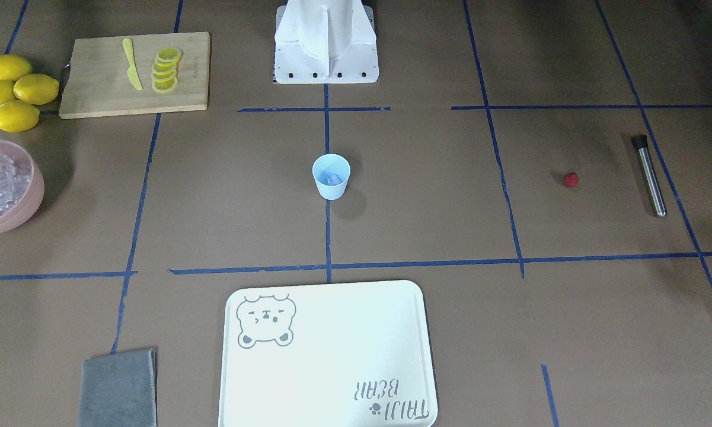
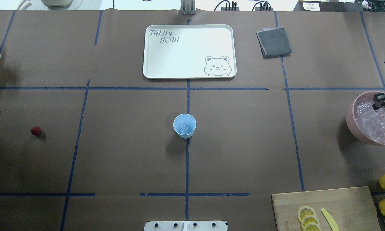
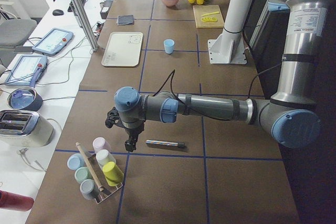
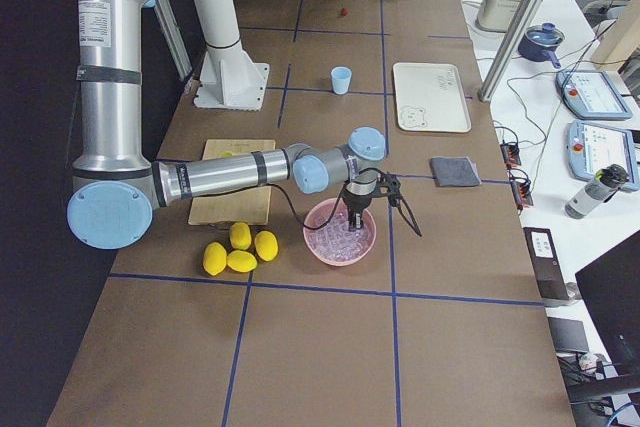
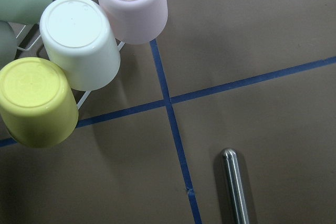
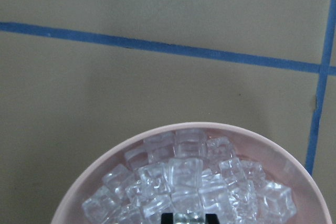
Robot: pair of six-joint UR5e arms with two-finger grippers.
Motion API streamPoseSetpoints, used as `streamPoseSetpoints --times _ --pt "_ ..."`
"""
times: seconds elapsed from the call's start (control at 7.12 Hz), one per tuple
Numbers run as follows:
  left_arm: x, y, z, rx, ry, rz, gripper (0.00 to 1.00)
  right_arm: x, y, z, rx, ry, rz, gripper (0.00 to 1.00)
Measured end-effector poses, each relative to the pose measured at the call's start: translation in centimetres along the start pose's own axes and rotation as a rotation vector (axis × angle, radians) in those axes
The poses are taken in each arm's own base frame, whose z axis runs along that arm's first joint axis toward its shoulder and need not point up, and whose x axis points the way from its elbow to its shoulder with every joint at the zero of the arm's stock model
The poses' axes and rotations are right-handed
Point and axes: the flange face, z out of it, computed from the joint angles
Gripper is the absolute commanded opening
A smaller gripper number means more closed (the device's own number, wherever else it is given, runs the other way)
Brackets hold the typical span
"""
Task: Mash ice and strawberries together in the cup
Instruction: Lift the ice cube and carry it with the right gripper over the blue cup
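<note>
Ice (image 6: 184,177) cube pinched between right gripper (image 6: 190,219) jaws inside pink bowl (image 6: 181,126); arm outstretched, wrist pointing down. Left gripper (image 3: 128,142) jaws: cannot tell.

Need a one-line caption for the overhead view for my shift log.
Cup with ice inside at centre, strawberry far left, right gripper above the ice-filled pink bowl.

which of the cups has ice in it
The pale blue cup standing alone at the table's centre, with ice visible inside. The other cups hang on a rack at the table's end.
</note>
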Motion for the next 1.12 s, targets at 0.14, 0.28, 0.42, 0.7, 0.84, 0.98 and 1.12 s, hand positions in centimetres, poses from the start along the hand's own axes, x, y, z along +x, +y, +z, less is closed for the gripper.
streamPoseSetpoints --times 0.14,0.28,0.42,0.7,0.84,0.98,1.12 --pt "0.0 0.0 0.0 0.0 0.0 0.0 1.0 -1.3 0.5 -3.4 0.008 0.003 0.005 0.0" --pt "0.0 0.0 0.0 0.001 0.0 0.001 1.0 -3.2 0.7 -6.7 0.02 0.002 0.002 0.0" --pt "0.1 0.1 -0.1 0.001 0.0 0.001 1.0 -5.8 0.1 -9.3 0.044 -0.009 -0.009 0.0" --pt "0.1 0.1 0.0 0.001 0.0 0.001 1.0 -15.7 -2.7 -11.5 0.061 -0.062 -0.006 0.0" --pt "0.1 0.1 -0.1 0.001 0.0 -0.001 1.0 -23.3 -3.9 -11.6 0.049 -0.105 0.011 0.0" --pt "0.1 0.1 -0.1 0.001 0.0 -0.005 1.0 -30.6 -4.7 -11.7 0.031 -0.146 0.035 0.0" --pt "0.1 0.1 -0.1 0.001 0.0 -0.008 1.0 -36.9 -5.0 -11.8 0.012 -0.177 0.065 0.0"
